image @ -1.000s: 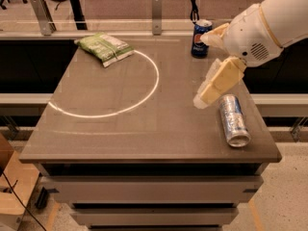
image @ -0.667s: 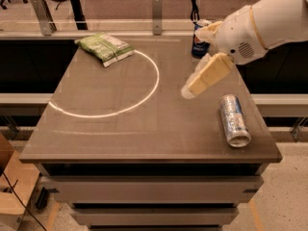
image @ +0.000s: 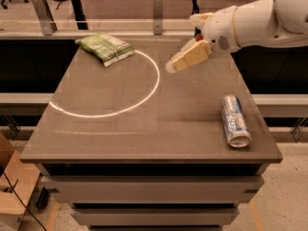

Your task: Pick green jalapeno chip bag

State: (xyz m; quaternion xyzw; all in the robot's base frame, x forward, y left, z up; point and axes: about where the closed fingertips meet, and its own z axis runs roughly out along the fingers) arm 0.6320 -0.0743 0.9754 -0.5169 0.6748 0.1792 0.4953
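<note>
On the table point(image: 144, 138), near right, the silver can point(image: 235, 121) lies on its side, unmoved. Beyond it, the gripper point(image: 179, 64) has travelled left from above the can during the last second. It now hangs over the table's back half, just right of the white ring point(image: 158, 76), pointing down-left. It is fully open. The bag point(image: 105, 47) lies unmoved at the far left corner, well apart from the gripper. Judgement: approach under way, grasp not yet begun.
</note>
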